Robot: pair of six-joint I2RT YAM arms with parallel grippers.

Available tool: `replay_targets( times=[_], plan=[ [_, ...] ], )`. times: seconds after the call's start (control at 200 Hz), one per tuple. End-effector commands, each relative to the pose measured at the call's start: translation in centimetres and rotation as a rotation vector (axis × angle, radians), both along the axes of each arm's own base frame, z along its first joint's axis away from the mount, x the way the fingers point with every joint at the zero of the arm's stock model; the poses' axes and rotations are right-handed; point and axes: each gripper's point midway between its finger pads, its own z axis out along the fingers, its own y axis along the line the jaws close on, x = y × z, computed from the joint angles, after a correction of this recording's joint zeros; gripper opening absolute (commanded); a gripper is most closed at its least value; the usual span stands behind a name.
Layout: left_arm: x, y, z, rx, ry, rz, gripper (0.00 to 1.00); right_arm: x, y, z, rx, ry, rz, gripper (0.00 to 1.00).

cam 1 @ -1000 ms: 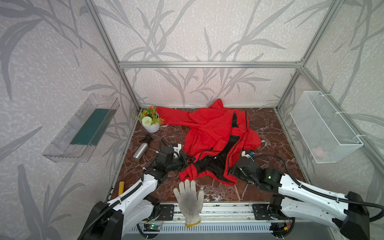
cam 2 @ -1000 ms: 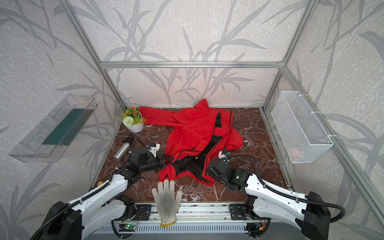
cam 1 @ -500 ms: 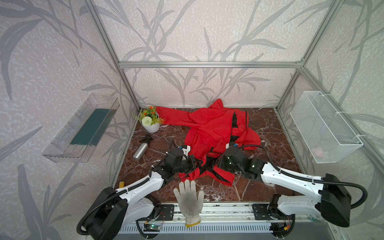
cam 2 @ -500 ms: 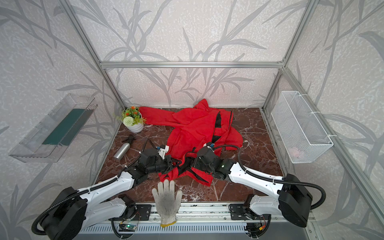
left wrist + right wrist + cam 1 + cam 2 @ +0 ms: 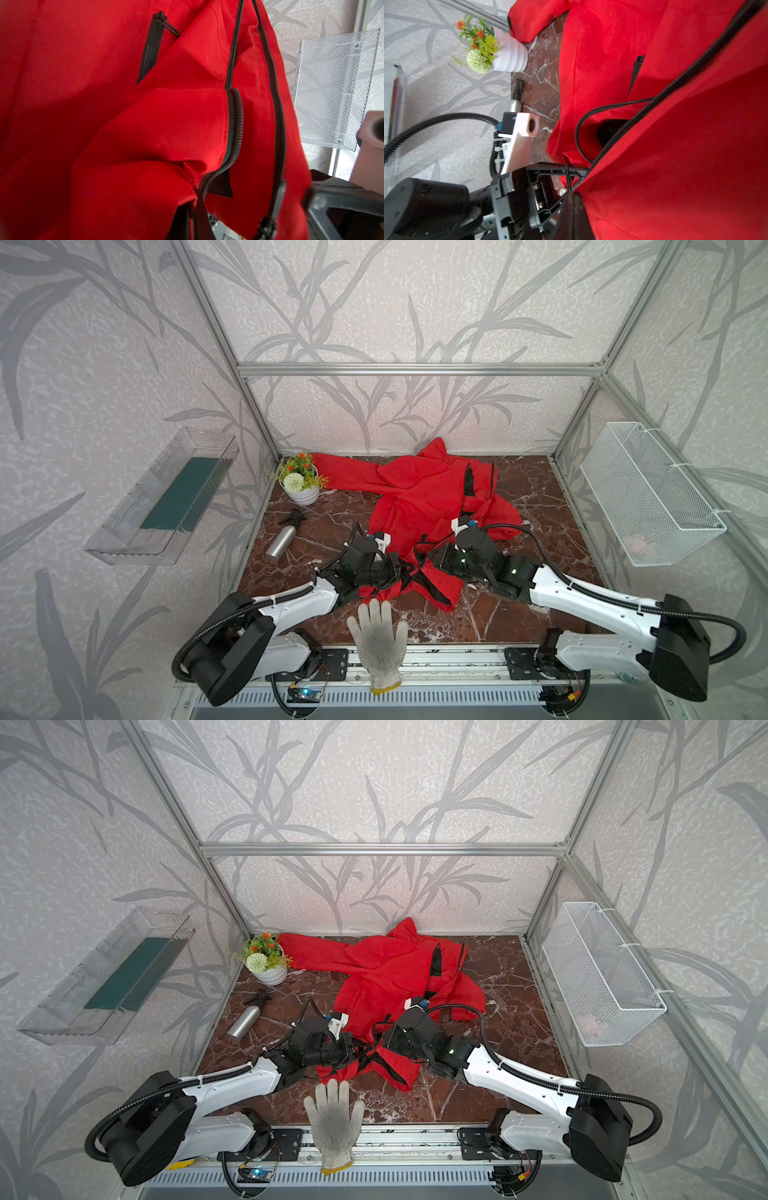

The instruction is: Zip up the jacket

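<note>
The red jacket (image 5: pixel 419 497) lies spread on the marble floor, one sleeve reaching toward the back left, in both top views (image 5: pixel 386 973). Its black front zipper (image 5: pixel 235 128) is unjoined, the two toothed edges running apart (image 5: pixel 654 104). A black pocket zip (image 5: pixel 151 45) shows on the front panel. My left gripper (image 5: pixel 404 569) is shut on the hem by the zipper's lower end, its tips buried in red cloth (image 5: pixel 192 225). My right gripper (image 5: pixel 429 562) faces it, almost touching, shut on the opposite zipper edge (image 5: pixel 572 199). The lower hem is lifted and bunched between them.
A white work glove (image 5: pixel 376 639) lies at the front edge just below the grippers. A silver spray bottle (image 5: pixel 282 539) and a white flower pot (image 5: pixel 301 483) are at the left. A wire basket (image 5: pixel 648 493) hangs on the right wall, a clear tray (image 5: pixel 166 497) on the left wall.
Both grippers have moved inward from either side of the hem and now meet at the middle, drawing the two zipper edges of the jacket together.
</note>
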Motion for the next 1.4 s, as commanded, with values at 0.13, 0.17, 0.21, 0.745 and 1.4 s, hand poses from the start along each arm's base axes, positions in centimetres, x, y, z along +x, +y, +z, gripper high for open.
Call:
replay_targets(
  times=[0.13,0.17,0.21,0.745,1.4],
  plan=[
    [0.6,-1.1,2.2,-0.052,-0.046,-0.002,0.00,0.8,1.3,2.9,0.086,-0.071,0.018,0.00],
    [0.6,-1.1,2.4,-0.055,-0.050,-0.002,0.00,0.8,1.2,2.1,0.083,-0.061,0.012,0.00],
    [0.6,-1.1,2.5,-0.056,-0.051,-0.003,0.00,0.9,1.3,1.2,0.085,-0.048,0.009,0.00],
    [0.3,-1.2,3.0,-0.086,-0.054,0.008,0.00,-0.5,1.2,-4.3,0.034,0.115,0.005,0.03],
    [-1.1,-3.0,2.5,-0.100,-0.043,-0.035,0.00,1.2,1.3,3.0,0.142,-0.131,-0.013,0.00]
  ],
)
